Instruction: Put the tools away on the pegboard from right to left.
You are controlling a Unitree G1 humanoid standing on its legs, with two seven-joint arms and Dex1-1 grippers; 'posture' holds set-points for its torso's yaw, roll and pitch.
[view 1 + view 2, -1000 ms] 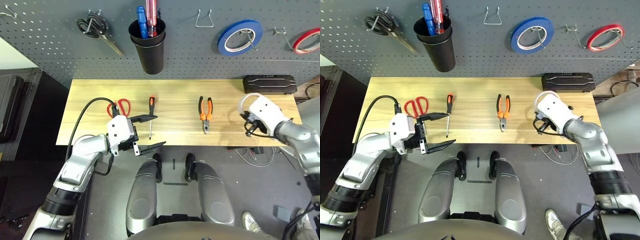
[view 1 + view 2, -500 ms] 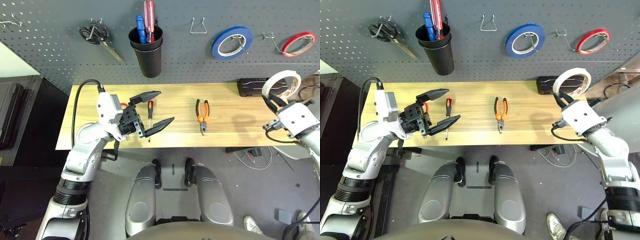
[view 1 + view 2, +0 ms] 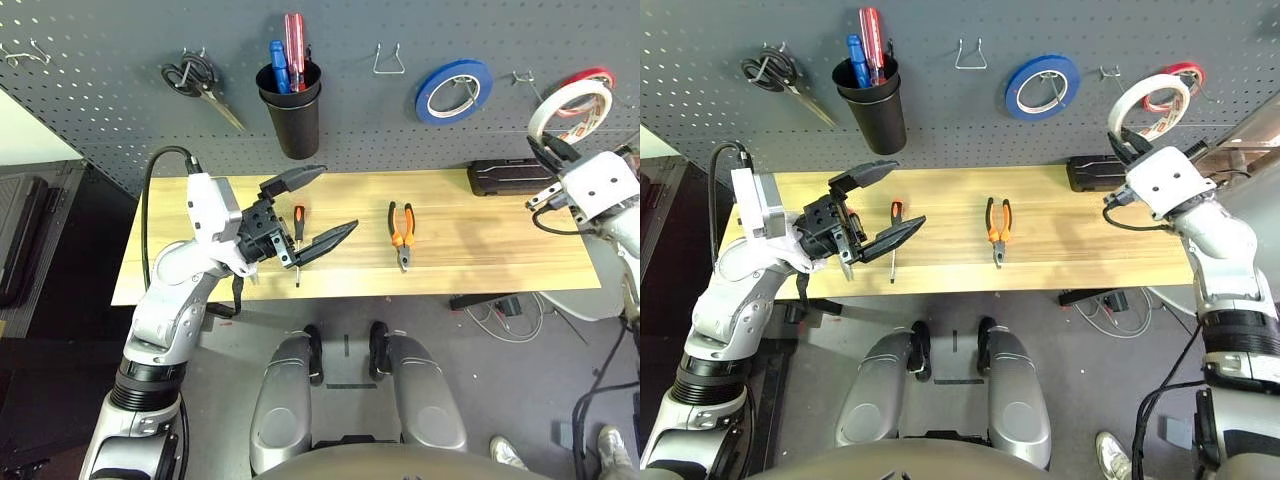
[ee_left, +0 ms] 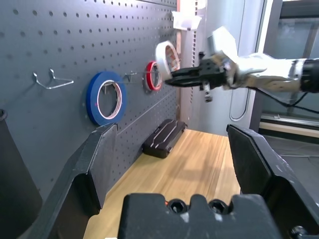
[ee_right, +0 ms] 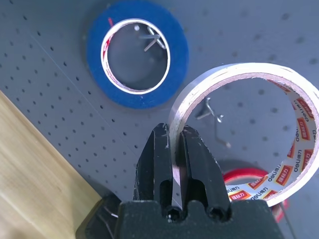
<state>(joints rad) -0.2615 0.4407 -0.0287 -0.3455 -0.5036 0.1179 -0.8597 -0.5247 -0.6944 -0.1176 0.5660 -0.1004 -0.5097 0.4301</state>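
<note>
Head view: right gripper [image 3: 1127, 152] pinches the white tape roll [image 3: 1148, 104] by its wall, raised at the dark grey pegboard [image 3: 940, 110] far right.
Left wrist view: left gripper [image 4: 172, 164] wide open, empty.
Right wrist view: roll looks light, stiff; wall grip suits it.

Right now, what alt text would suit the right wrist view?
The right gripper pinches the white tape roll's rim, holding it up before the pegboard. Behind it hang a blue tape roll and a red one.
</note>
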